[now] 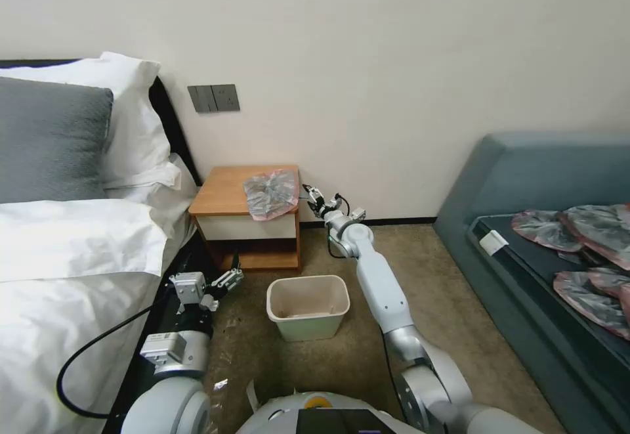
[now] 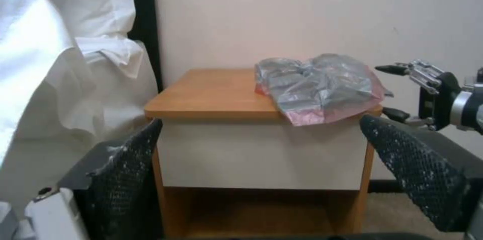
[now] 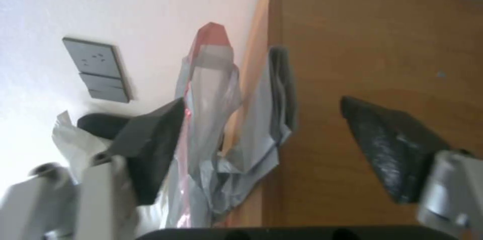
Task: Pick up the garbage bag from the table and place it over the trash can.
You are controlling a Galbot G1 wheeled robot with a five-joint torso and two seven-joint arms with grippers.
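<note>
The garbage bag [image 1: 271, 193] lies on the right front corner of the surface [image 1: 223, 191], one edge hanging over. The right hand [image 1: 315, 196] is just beside that corner, its fingers spread wide toward the bag. The left hand [image 1: 226, 281] waits low by the bed, also wide, clearly farther away. The trash can [image 1: 307, 306] stands on the floor below

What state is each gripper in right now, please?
Left gripper: open, empty, low beside the table.
Right gripper: open, beside the garbage bag, not gripping it.
</note>
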